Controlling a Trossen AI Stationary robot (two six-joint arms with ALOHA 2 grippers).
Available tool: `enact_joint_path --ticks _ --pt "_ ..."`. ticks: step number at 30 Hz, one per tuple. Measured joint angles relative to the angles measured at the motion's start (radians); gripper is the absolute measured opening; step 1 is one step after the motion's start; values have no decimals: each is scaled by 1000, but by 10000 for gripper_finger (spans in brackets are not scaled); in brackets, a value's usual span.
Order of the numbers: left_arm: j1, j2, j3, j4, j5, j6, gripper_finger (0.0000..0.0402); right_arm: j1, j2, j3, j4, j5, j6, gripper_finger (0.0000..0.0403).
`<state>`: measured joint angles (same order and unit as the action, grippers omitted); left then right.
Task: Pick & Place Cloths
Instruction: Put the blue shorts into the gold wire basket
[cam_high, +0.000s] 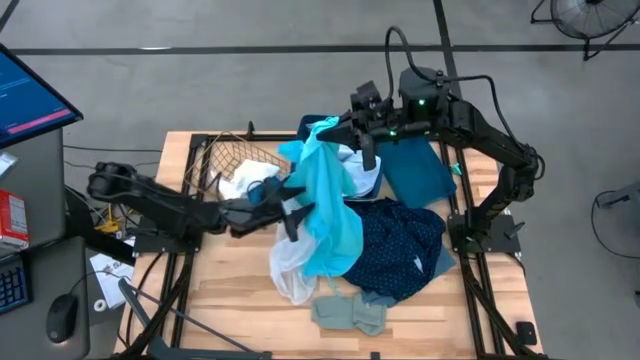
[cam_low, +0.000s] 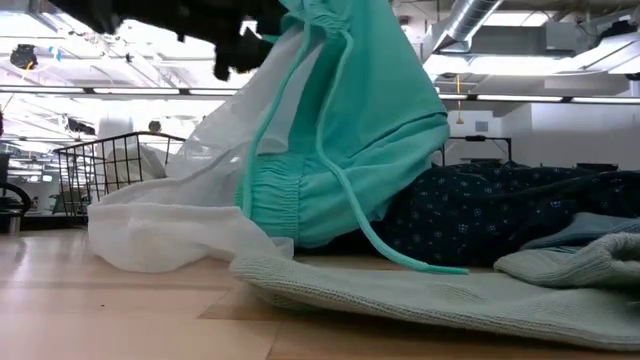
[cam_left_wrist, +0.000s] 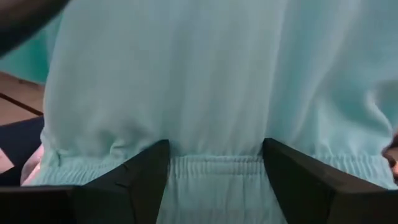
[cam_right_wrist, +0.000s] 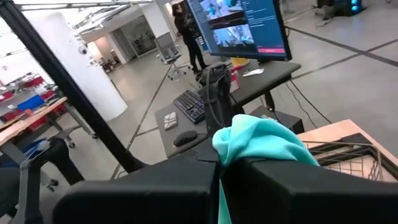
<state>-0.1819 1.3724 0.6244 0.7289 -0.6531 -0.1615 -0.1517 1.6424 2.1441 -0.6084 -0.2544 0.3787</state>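
The bright turquoise cloth (cam_high: 330, 195) is held up off the table (cam_high: 240, 290) between the 2 arms, stretched from the far side toward the middle. The right gripper (cam_right_wrist: 219, 177) is clamped on a bunched top edge of the turquoise cloth at the far side of the table, the fabric puffing out above its closed fingers. The left gripper (cam_left_wrist: 214, 165) is placed at the cloth's elastic waistband; its 2 fingers (cam_left_wrist: 140, 177) are spread apart with the band lying between them, and no firm grip can be made out. A pale white-blue cloth (cam_low: 170, 225) hangs with the turquoise one and drapes onto the wood. The navy dotted cloth (cam_high: 400, 245) lies beside them, touching. A grey-green cloth (cam_high: 350, 312) rests at the near edge. The wire basket (cam_high: 225, 160) stands at the far left.
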Motion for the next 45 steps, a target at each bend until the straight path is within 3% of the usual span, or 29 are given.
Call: enact_joint_path --ticks 6,12,20,23,25,30,31,35,38,45 --pt "76 86 10 144 51 1 285 -9 0 0 5 -86 -15 0" --pt "163 182 117 160 208 1 310 1 26 4 42 -129 -50 0" --pt "212 336 299 158 187 -1 315 21 93 3 50 -326 -49 0" --pt "216 371 347 151 145 -29 278 28 105 -1 42 -348 -54 0" --pt "222 379 365 148 141 -62 231 34 110 0 57 -349 -54 0" --pt "258 343 370 118 142 -119 44 26 88 0 83 -347 -29 0" --pt "268 329 369 111 149 -134 24 24 78 -1 81 -347 -20 0" --pt "293 230 368 54 162 -114 4 36 22 -1 79 -346 -14 0" --pt "303 112 368 8 159 4 1 62 -24 3 63 -322 -19 0" --pt "349 -195 368 -54 154 239 0 165 -56 3 35 -87 -124 0"
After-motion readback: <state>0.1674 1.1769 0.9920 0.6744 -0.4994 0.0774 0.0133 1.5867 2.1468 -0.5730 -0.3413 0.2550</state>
